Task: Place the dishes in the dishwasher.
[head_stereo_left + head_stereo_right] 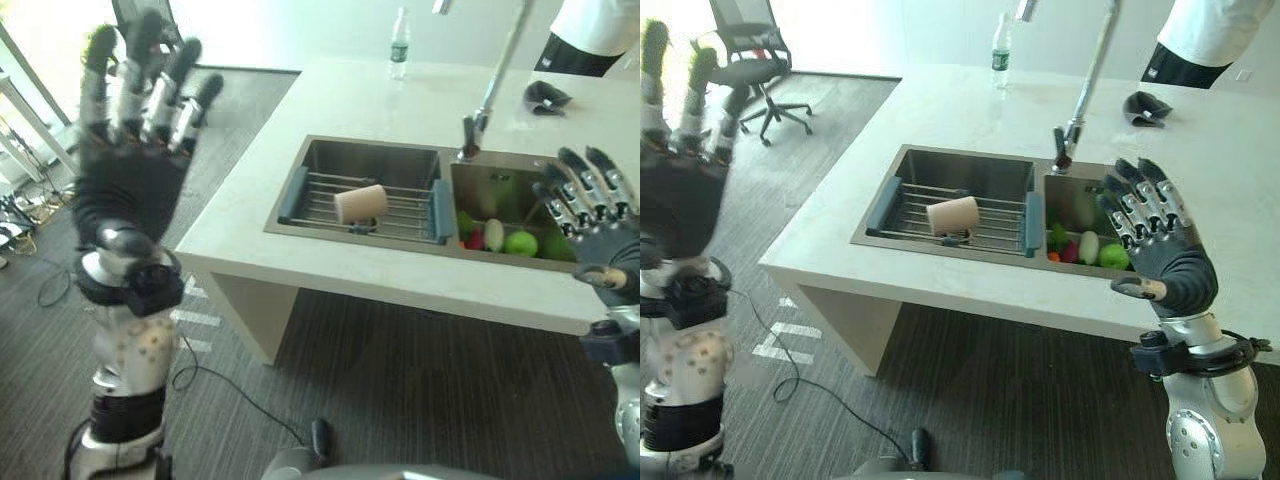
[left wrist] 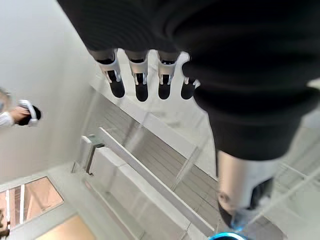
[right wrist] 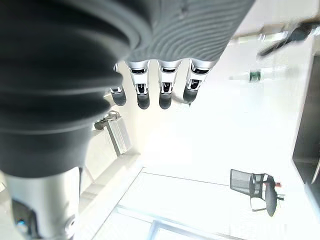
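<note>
Left eye view showed the task not yet begun: the beige cup [image 1: 360, 203] lay on its side on the sink rack [image 1: 400, 210] at frame center, while the left hand [image 1: 135, 150] and right hand [image 1: 590, 215] were raised, fingers straight, holding nothing.

A beige cup [image 1: 360, 203] lies on its side on the sink rack [image 1: 400, 205].

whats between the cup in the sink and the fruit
The blue end of the rack and the sink's divider wall separate the cup from the fruit, seen in the right eye view.
</note>
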